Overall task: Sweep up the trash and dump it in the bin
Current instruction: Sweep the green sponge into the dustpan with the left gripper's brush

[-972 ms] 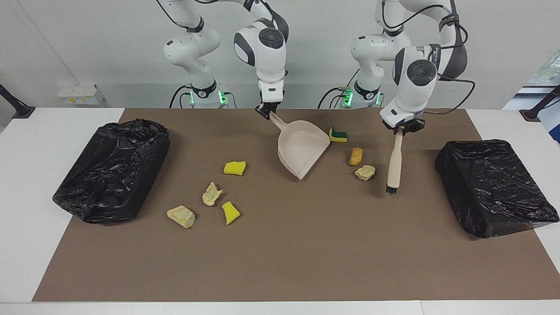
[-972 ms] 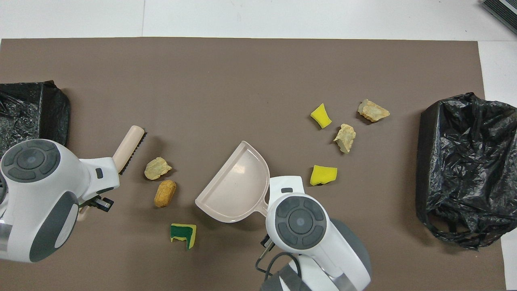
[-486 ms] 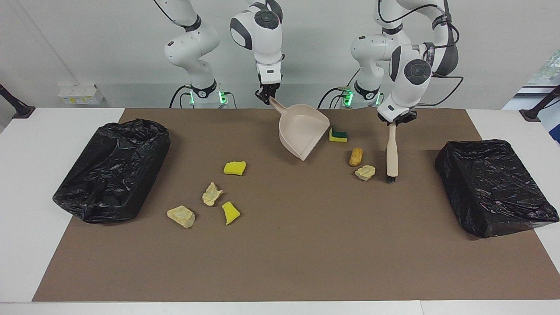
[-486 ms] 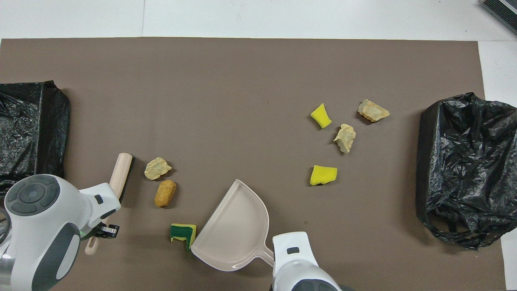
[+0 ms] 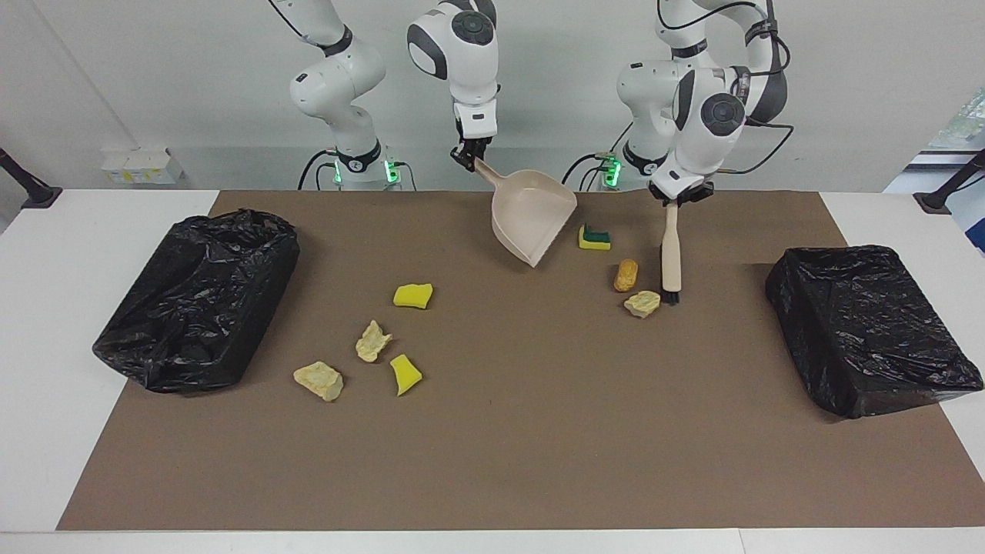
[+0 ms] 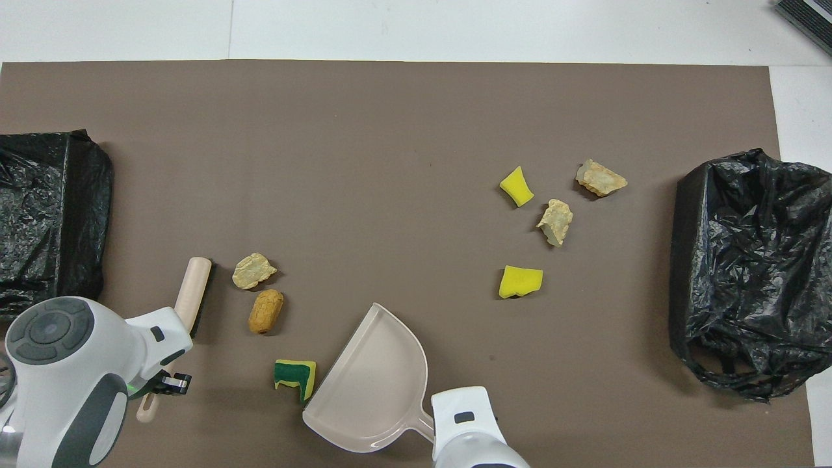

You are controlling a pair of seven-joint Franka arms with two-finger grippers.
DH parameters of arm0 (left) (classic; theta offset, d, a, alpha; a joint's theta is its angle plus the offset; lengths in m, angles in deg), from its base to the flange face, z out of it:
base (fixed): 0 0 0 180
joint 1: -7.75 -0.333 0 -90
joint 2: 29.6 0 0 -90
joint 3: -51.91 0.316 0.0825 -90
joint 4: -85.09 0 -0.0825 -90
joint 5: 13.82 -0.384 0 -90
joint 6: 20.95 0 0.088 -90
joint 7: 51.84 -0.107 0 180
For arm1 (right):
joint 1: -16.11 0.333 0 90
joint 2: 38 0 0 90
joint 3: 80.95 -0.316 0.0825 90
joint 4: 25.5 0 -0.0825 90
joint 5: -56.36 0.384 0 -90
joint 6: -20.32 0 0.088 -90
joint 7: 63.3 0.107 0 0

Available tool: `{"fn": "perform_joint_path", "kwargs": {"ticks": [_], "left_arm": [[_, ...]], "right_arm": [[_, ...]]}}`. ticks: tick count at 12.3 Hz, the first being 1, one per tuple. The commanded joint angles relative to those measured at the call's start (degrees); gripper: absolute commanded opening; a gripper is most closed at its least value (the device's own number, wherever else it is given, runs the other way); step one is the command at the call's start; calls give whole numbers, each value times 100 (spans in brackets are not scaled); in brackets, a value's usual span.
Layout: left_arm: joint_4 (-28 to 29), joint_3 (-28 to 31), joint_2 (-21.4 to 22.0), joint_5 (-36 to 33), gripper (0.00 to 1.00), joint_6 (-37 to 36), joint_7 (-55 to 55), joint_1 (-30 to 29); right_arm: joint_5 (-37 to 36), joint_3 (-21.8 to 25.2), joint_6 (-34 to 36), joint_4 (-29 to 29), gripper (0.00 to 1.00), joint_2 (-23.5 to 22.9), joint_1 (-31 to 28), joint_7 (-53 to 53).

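White bench (image 5: pixel 46 308) w/ brown mat (image 5: pixel 539 431), white wall: left pincer (image 5: pixel 677 197) grips beige brush (image 5: pixel 671 254); right pincer (image 5: pixel 466 156) grips beige plastic dustpan (image 5: pixel 531 219).

your left gripper (image 5: pixel 677 198) hangs raised, fingers clamped and pointing down, wrist tilted slightly; your right gripper (image 5: pixel 464 156) is up too, clamped, arm folded close to its base.

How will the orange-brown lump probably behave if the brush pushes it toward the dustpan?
The orange-brown lump is oblong with rounded ends, so it may roll or turn rather than slide straight. It looks small and bread-like, so probably light; even a soft stroke of the brush could send it away. Its rough surface may catch a little on the brown mat.
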Motion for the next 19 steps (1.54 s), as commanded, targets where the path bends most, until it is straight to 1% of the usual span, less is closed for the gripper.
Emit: {"fn": "perform_joint_path", "kwargs": {"ticks": [1,5,6,8,9,10,12,14,15,16,18,19], "left_arm": [[253,52,262,187,0,-90,367,552],[254,43,165,845,0,24,587,860],[245,52,95,890,0,94,771,1027],[166,52,33,882,0,-10,791,1011],[96,52,51,882,0,-98,773,950],[-96,61,59,882,0,-290,764,853],[-457,52,112,882,0,-781,703,493],[-546,52,270,882,0,-1134,746,501],[-398,43,410,882,0,-1057,746,518],[-223,43,394,882,0,-856,755,536],[129,43,236,882,0,-76,746,554],[226,43,140,882,0,137,746,554]], "right_arm": [[113,2,-181,167,0,194,-5,-127],[113,2,-542,150,0,-43,-31,-294],[113,2,-543,158,0,-35,-58,-346],[113,2,-560,176,0,-139,-49,-303],[113,2,-499,202,0,-132,-58,-312],[113,2,-481,281,0,-106,-67,-312],[113,2,-542,281,0,-175,-58,-268],[113,2,-595,281,0,-176,-49,-277],[113,2,-604,281,0,-193,-49,-311],[113,2,-613,281,0,-202,-49,-320],[113,2,-875,281,0,-395,-31,-277],[113,2,-850,273,0,-404,-31,-285]]}}
